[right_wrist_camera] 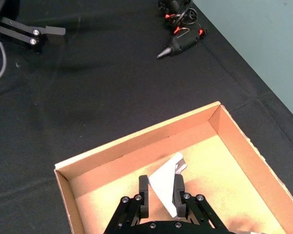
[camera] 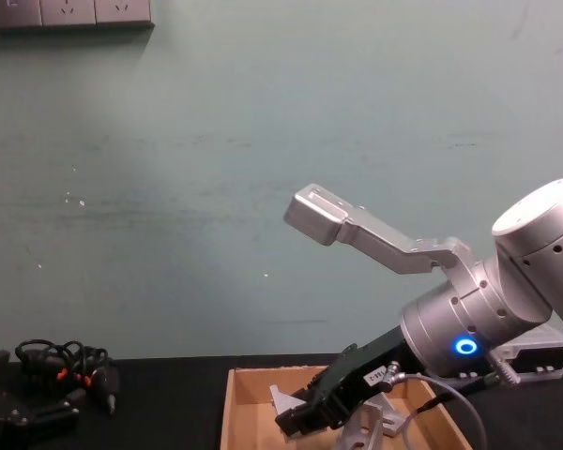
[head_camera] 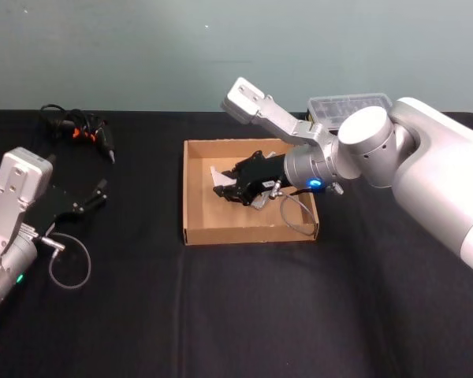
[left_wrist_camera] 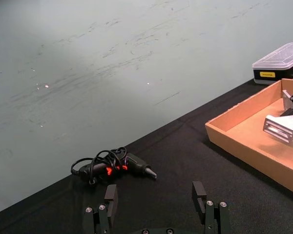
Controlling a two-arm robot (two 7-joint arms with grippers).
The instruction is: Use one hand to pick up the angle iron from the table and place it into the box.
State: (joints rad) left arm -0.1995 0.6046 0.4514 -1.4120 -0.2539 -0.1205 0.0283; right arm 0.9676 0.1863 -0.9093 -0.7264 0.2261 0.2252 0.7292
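- Right gripper [head_camera: 227, 186]: reaches down into the box from the right, black fingers pointing toward the box's left half. In the right wrist view its two fingers [right_wrist_camera: 143, 187] stand on either side of the angle iron and press against it, so the piece is clamped between them.
- Angle iron [right_wrist_camera: 164, 181]: a pale silver-white bent piece, held tilted, its upper end sticking out past the fingertips toward the box's far wall. In the head view it shows as a light patch [head_camera: 220, 176] beside the fingertips, inside the box walls. Whether its lower edge touches the box floor cannot be told.
- Box [head_camera: 194, 193]: shallow tan cardboard tray with low walls, sitting flat on the table near the middle of the head view. The right wrist, with its glowing blue ring [head_camera: 315, 185], hangs over the box's right part, and a grey cable loops from it over the near-right wall.
- Table [head_camera: 244, 315]: matte black top, spanning the view.
- Left gripper [head_camera: 97, 194]: at the left of the table, well apart from the box, low over the tabletop. The left wrist view shows its fingers [left_wrist_camera: 110, 197] spread apart with nothing between them.
- Black cable bundle with orange marks [head_camera: 77, 127]: lies at the far left of the table, beyond the left gripper.
- Clear-lidded plastic case [head_camera: 345, 107]: stands behind the box at the far right, partly hidden by the right arm.
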